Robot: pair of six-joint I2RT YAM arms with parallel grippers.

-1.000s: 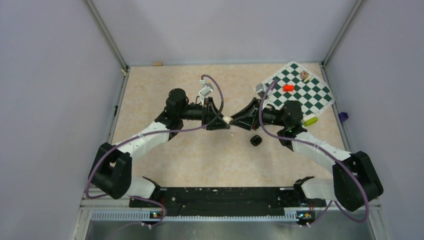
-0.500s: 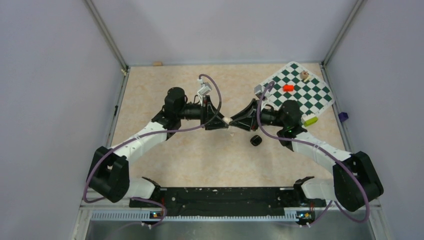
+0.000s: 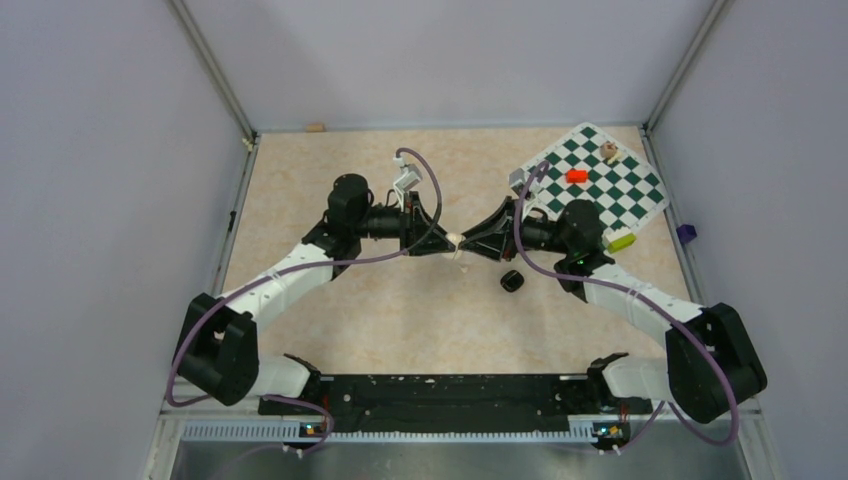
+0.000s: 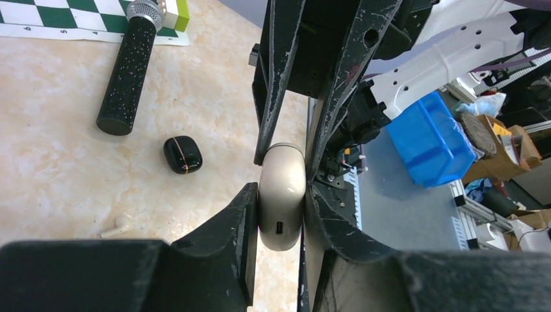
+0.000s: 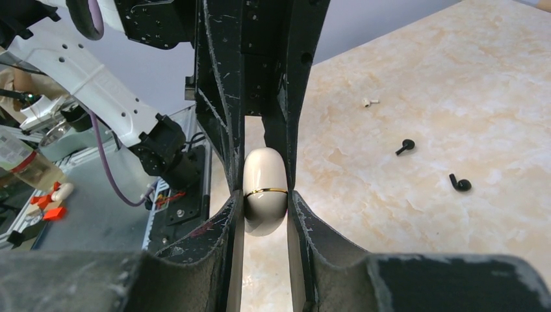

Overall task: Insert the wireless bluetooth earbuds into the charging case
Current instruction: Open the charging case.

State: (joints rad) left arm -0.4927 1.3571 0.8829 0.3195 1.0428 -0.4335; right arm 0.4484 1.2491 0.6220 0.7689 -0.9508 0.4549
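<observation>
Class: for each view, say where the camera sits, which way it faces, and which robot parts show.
Top external: above, behind the bases, looking down at the table; left arm and right arm whole.
Left wrist: on the left arm, facing rightward past the left end effector to the right end effector.
Right wrist: mirrored, facing leftward past its own fingers.
Shared: the cream case both clamp, in all; black charging case in top and left wrist.

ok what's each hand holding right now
left hand: closed on the cream case
right hand: closed on the same cream case, from the other end
</observation>
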